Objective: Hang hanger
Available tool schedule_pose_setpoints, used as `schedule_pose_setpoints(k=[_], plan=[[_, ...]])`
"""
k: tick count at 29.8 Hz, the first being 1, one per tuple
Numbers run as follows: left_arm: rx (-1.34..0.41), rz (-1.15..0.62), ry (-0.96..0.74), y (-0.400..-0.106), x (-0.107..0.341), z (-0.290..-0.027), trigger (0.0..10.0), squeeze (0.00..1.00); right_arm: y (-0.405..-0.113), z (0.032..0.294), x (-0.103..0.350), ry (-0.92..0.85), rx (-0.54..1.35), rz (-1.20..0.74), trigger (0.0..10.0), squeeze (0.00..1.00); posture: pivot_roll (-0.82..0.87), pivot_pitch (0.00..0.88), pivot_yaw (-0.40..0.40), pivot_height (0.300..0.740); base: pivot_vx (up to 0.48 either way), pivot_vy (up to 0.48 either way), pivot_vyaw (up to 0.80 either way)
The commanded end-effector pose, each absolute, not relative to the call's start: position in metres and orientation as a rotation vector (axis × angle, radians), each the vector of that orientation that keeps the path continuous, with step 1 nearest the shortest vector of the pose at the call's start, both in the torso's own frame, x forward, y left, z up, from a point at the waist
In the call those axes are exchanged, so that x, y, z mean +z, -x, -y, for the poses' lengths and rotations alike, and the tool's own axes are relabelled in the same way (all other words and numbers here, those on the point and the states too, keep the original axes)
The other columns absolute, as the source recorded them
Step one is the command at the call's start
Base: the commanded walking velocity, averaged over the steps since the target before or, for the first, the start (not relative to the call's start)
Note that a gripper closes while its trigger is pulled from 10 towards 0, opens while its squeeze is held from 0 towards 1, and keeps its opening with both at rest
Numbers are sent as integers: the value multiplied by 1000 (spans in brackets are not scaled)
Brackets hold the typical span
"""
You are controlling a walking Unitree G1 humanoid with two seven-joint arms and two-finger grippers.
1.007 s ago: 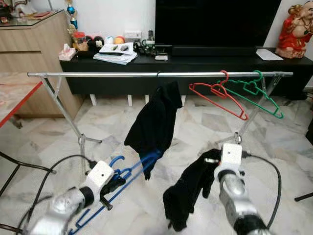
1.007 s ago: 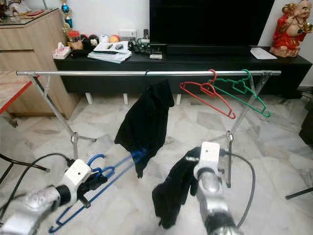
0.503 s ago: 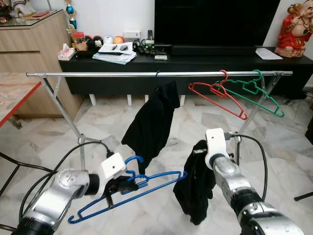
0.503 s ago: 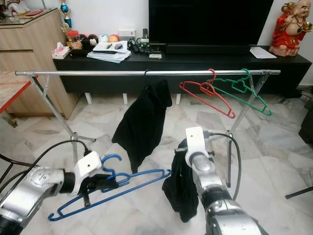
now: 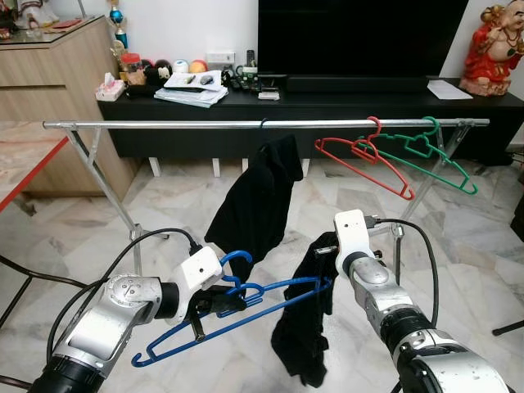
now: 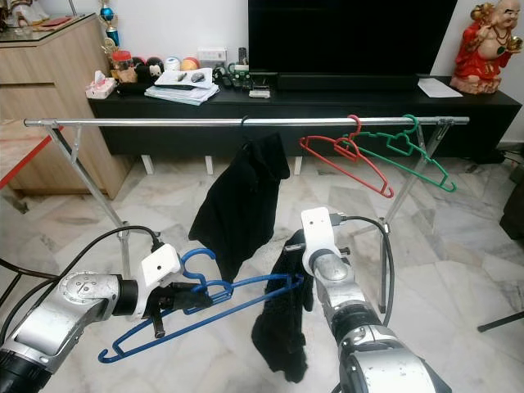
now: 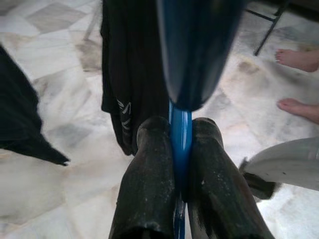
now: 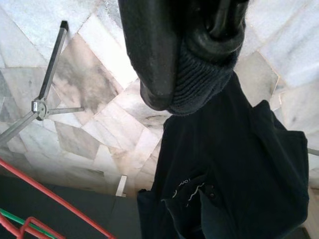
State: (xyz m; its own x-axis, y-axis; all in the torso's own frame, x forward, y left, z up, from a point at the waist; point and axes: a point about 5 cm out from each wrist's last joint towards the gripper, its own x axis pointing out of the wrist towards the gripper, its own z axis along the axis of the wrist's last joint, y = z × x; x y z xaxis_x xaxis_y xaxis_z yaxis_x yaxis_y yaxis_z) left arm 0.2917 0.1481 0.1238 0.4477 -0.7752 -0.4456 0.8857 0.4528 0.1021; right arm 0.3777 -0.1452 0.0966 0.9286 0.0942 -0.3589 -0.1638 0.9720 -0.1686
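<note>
- Floor (image 5: 65, 225) is glossy white-grey marble tile with darker veining, pretty shiny.
- Long low black TV console (image 5: 327, 110) sits against the white wall (image 5: 192, 24), big dark TV (image 5: 360, 37) on top.
- Console clutter: tissue box (image 5: 111, 87), a stack of papers (image 5: 193, 92), some small colourful round things, a white sheet at the far end.
- Red laughing-Buddha figurine (image 5: 494, 51) on the console's right end.
- Light wood cabinet (image 5: 57, 82) to the left, glass top.
- Red-edged table (image 5: 24, 164) at the left border.

No legible text or labels.
</note>
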Motion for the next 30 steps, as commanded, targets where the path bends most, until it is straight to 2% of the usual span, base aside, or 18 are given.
schedule_pose_setpoints(k=[1,8,15,26,30], plan=[[-1008,-335,-389,-299,128,-147,10000,0,-384,143,108,193,145,-328,10000,0,69,5,2,740,0,0,0],[-898,-307,-390,-308,128,-149,10000,0,-382,139,105,171,173,-327,10000,0,69,7,4,740,0,0,0],[-886,-303,-368,-307,128,-150,10000,0,-379,137,102,155,205,-332,10000,0,69,10,5,740,0,0,0],[-897,-300,-343,-307,129,-148,10000,0,-377,109,114,128,396,-272,10000,0,66,14,6,740,0,0,0],[-859,-294,-363,-310,128,-150,10000,0,-376,103,118,91,398,-258,10000,0,64,14,7,740,0,0,0]])
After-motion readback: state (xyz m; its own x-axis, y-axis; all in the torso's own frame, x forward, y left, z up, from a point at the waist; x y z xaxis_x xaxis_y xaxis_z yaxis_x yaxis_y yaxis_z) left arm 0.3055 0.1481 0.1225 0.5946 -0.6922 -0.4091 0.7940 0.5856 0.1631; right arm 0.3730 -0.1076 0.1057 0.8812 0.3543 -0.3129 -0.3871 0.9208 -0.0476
